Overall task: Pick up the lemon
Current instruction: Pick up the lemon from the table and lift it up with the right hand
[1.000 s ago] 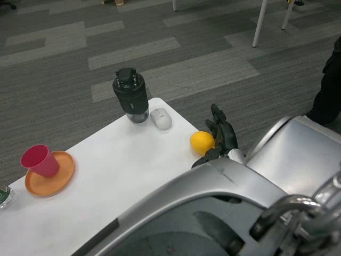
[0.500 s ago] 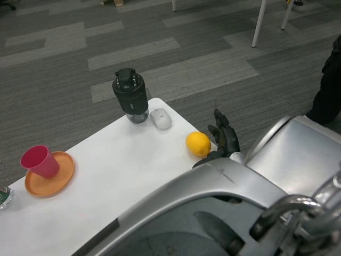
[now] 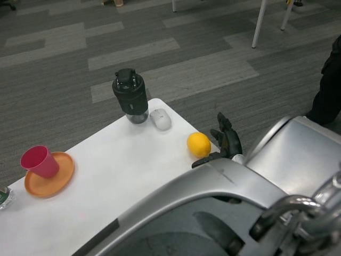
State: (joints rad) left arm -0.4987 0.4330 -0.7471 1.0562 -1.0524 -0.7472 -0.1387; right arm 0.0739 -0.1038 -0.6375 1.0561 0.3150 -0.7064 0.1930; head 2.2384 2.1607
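At the near right edge of the white table (image 3: 122, 170) sits the round yellow lemon (image 3: 199, 144), resting on the tabletop close to the corner. Just to its right is the right hand (image 3: 226, 143), black, fingers (image 3: 222, 121) spread and pointing up and away, with a small gap of table showing between the palm side and the fruit. A dark thumb tip curls forward below the lemon, near it, though whether it actually touches the peel is hard to say from this angle. The hand holds nothing, fingers apart. The big silver right forearm (image 3: 224, 208) fills the lower right of the view and hides the wrist. The left hand is out of the picture.

Further back, at the far corner of the table, stands a black cylindrical bottle with a clear base (image 3: 131, 96), upright, and just beside it on the right lies a white computer mouse (image 3: 160, 118). Over on the left, well apart from the lemon, a pink plastic cup (image 3: 39, 161) stands tilted on a flat orange plate (image 3: 56, 178). A clear greenish object (image 3: 3, 196) pokes in at the left edge, cut off by the frame. Beyond the table there's grey striped carpet (image 3: 133, 48), white furniture legs (image 3: 261, 21), and a dark-clothed person (image 3: 327, 90) at the right edge.
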